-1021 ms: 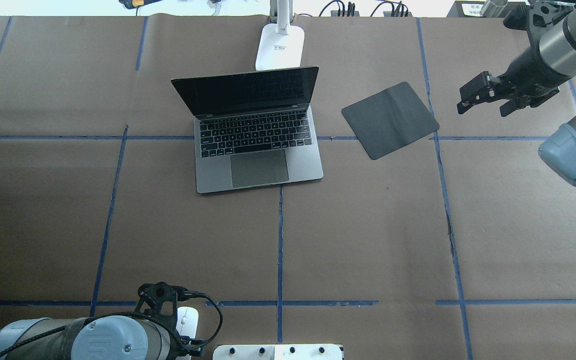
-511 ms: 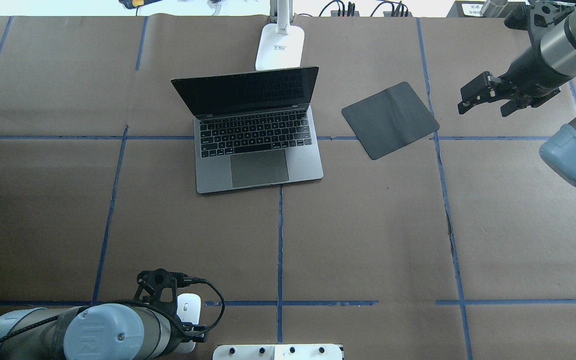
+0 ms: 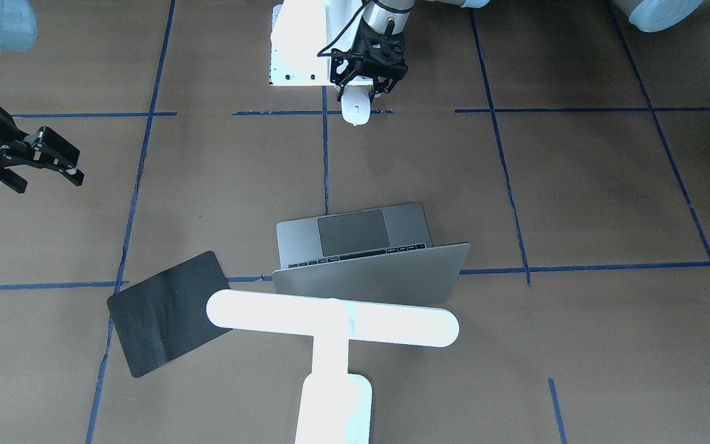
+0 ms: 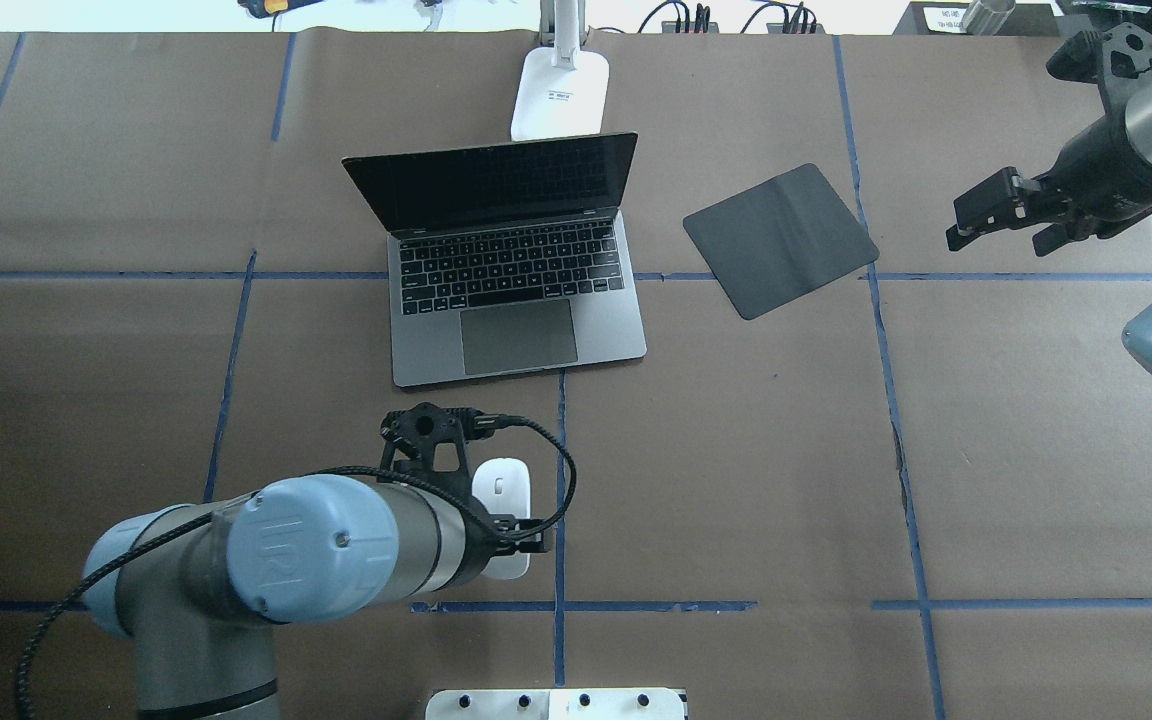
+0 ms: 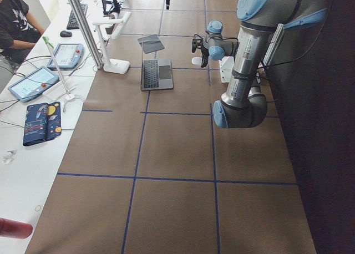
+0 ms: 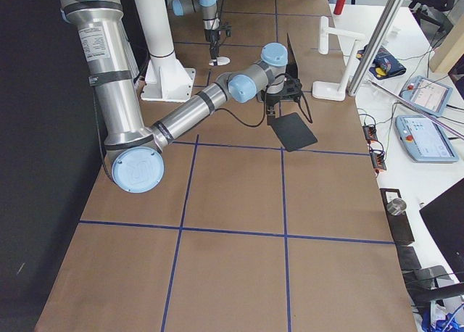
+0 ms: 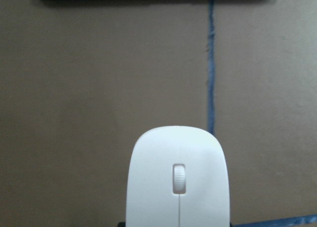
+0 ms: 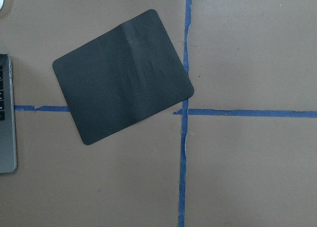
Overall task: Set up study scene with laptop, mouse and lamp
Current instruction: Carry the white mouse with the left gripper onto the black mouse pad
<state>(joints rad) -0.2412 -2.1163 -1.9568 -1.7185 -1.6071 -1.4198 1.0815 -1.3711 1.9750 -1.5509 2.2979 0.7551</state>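
The laptop (image 4: 516, 300) is set open at mid-table, keyboard toward the robot. The lamp (image 4: 558, 95) is stood at its 12 o'clock, presumably to light the keys. A black mat (image 4: 781, 240) is laid at its 3 o'clock, likely meant for the mouse (image 4: 502, 490). That glossy white oval with a scroll wheel is found at 6 o'clock, clamped by the left gripper (image 4: 501, 525). The right gripper (image 4: 994, 240) is held aside, fingers apart, empty.

Bright, even light, soft shadows; the lamp (image 3: 332, 325) glares overexposed in the front-facing view.
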